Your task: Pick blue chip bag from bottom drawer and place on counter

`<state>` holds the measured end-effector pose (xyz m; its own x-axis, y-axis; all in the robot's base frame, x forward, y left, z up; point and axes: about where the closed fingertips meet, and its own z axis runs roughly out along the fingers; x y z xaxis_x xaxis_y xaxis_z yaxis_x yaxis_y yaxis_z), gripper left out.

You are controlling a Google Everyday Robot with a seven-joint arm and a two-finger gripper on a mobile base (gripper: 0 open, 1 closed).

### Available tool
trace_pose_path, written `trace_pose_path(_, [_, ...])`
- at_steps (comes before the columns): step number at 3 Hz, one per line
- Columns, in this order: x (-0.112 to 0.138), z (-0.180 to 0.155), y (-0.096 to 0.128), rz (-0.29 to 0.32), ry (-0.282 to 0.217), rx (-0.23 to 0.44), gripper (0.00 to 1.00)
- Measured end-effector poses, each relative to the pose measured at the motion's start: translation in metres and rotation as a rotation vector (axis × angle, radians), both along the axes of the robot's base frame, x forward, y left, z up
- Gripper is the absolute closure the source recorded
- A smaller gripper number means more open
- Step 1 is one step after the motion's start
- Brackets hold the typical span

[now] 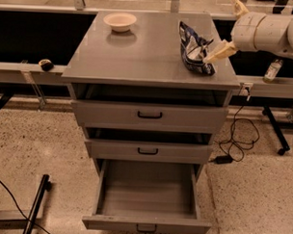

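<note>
The blue chip bag, dark navy with white patches and wrinkled, lies on the counter near its right edge. My gripper reaches in from the right, just beside the bag. It is open: one cream finger points down at the bag's right side and the other points up and away. It holds nothing. The bottom drawer is pulled far out at the foot of the cabinet, and its inside looks empty.
A shallow cream bowl sits at the counter's back left. The two upper drawers stand slightly ajar. A long ledge runs behind with a small dark object and a bottle. A cable and plug lie on the floor to the right.
</note>
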<state>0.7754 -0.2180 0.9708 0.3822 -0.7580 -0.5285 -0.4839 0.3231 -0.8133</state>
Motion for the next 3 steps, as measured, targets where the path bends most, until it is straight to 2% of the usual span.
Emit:
trace_pose_path(1, [-0.005,-0.007,-0.01,0.011,0.041,-0.054,0.0])
trace_pose_path(2, [-0.031,-0.005,-0.046,0.018,0.112,-0.125,0.0])
trace_pose_path(3, [-0.033,-0.008,-0.043,0.028,0.122,-0.127,0.0])
